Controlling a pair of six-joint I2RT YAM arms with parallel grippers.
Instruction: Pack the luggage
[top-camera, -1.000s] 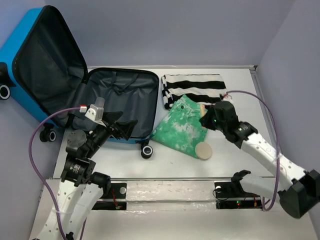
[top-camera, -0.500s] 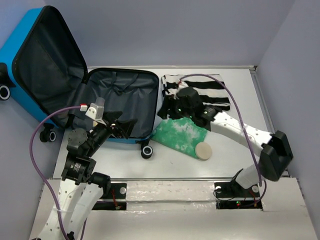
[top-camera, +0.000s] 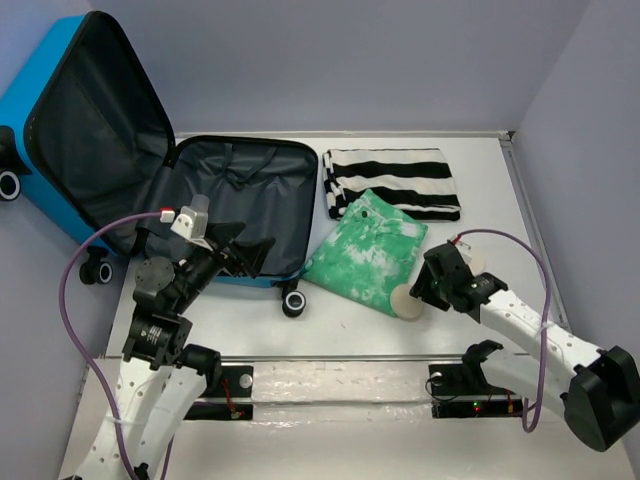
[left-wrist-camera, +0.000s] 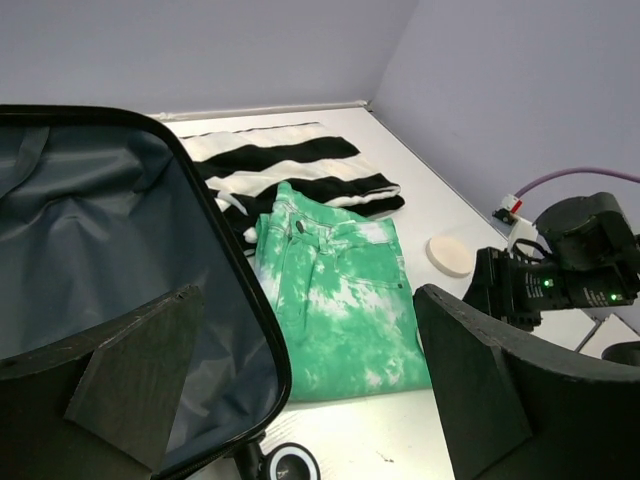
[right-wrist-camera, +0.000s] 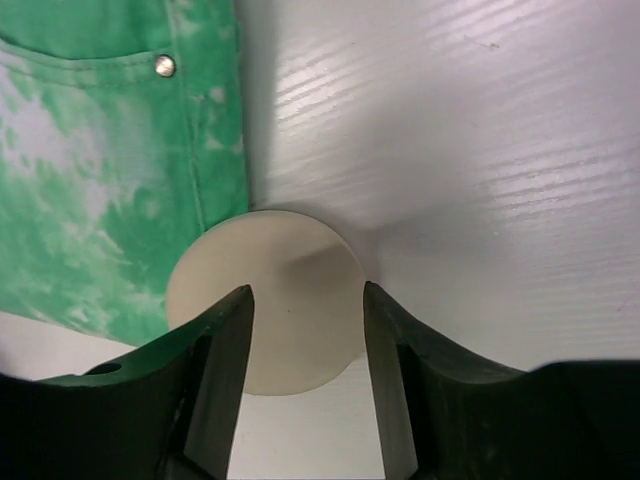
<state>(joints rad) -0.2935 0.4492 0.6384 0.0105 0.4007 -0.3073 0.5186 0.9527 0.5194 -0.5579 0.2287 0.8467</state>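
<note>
Top view: the luggage (top-camera: 255, 185) sits far left on the table (top-camera: 480, 230), lying open. Its blue lid leans vs the left wall, and the black-lined base is flat w/ nothing in it. Right of it are a black-and-white striped garment (top-camera: 392, 182) at the far side and green tie-dye jeans (top-camera: 365, 262) nearer, their edges overlapping. Your left gripper (top-camera: 248, 250) hovers at the near rim of the base, fingers spread. Your right gripper (top-camera: 418, 290) is down at a round beige disc (top-camera: 405, 304) by the jeans' near right corner. Left wrist view: the claw is wide apart w/ nothing between the fingers. The luggage rim is on the left, jeans in the middle, disc and right arm beyond. Right wrist view: fingers (right-wrist-camera: 220, 380) are parted, over the disc's right part. You can't tell if they touch it. The disc's left edge lies against the jeans, near a metal rivet (right-wrist-camera: 165, 66).
</note>
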